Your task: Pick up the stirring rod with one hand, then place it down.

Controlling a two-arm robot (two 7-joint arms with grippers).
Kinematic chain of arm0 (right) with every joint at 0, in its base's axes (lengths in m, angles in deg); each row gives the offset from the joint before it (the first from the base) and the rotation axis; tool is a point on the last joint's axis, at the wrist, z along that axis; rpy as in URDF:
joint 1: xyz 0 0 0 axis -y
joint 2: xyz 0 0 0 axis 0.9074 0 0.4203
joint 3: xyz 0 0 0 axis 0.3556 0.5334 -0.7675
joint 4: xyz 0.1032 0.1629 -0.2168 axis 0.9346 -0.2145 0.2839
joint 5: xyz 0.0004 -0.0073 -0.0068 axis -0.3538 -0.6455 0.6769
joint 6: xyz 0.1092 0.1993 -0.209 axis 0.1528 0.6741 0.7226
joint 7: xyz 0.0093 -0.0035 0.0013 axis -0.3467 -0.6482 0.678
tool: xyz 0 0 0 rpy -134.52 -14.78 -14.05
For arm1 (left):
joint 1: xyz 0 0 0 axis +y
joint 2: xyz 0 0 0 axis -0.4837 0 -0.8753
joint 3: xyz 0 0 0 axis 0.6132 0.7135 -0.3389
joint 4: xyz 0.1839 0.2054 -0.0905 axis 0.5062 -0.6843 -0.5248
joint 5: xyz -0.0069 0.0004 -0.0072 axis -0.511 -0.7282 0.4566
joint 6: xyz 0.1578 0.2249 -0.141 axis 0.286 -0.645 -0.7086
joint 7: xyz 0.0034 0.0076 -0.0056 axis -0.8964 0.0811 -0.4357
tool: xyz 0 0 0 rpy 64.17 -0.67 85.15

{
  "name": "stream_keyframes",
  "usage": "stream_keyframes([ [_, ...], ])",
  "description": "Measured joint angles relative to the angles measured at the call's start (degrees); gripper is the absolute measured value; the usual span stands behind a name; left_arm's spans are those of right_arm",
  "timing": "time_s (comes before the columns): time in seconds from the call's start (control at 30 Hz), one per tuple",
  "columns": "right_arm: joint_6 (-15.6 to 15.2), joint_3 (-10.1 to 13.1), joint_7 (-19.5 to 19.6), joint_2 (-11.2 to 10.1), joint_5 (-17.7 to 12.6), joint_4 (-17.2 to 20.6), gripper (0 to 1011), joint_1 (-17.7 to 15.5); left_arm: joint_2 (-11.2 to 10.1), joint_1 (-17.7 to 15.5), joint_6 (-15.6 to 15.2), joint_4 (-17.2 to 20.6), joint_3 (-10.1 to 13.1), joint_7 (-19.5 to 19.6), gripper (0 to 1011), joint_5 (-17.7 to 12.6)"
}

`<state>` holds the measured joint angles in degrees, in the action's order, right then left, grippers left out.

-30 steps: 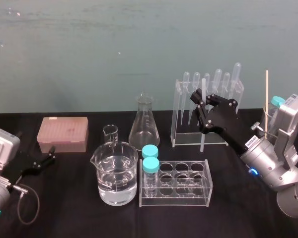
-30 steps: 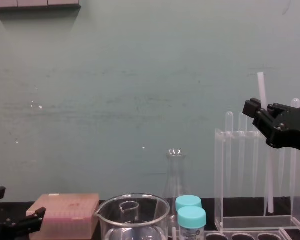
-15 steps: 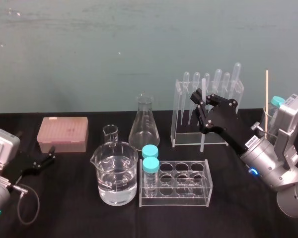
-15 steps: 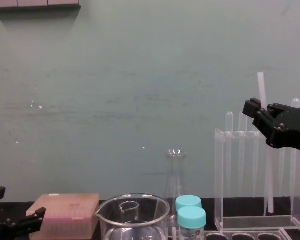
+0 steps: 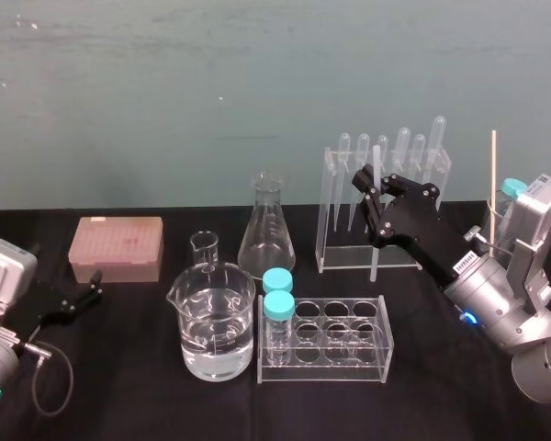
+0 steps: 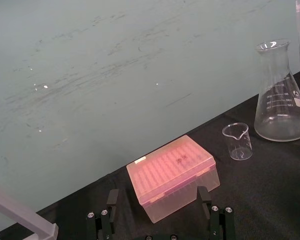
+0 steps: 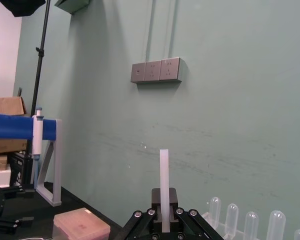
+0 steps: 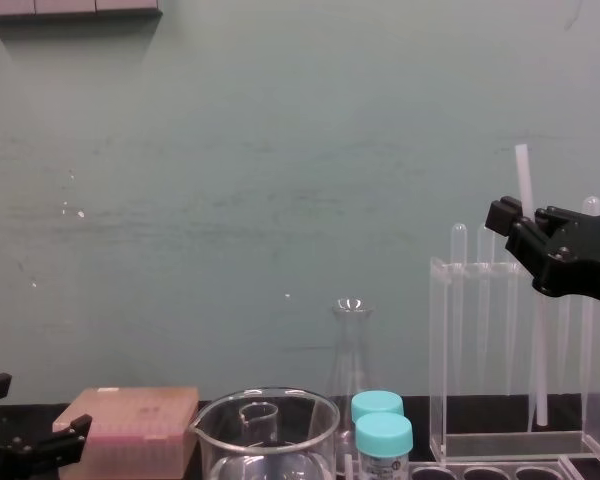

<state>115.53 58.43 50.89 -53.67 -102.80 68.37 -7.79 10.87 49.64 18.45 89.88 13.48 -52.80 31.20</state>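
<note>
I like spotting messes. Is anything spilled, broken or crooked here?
Nothing is spilled or broken. Only the rod stands out: the right hand holds it upright by the rack. The left hand sits open at the left.

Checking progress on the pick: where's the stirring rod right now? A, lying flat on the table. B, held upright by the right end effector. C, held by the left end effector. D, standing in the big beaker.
B: the right end effector is shut on the stirring rod, which stands nearly upright.

Black table (image 5: 119, 367) (beaker (image 5: 219, 322), flask (image 5: 267, 230), pink box (image 5: 116, 248))
</note>
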Motion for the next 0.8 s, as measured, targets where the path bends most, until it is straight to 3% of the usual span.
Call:
stream_keyframes([
  [0.8, 0.0, 0.0, 0.0, 0.0, 0.0, 0.0, 67, 0.0, 0.0, 0.0, 0.0, 0.0, 0.0, 0.0, 1000, 0.0],
])
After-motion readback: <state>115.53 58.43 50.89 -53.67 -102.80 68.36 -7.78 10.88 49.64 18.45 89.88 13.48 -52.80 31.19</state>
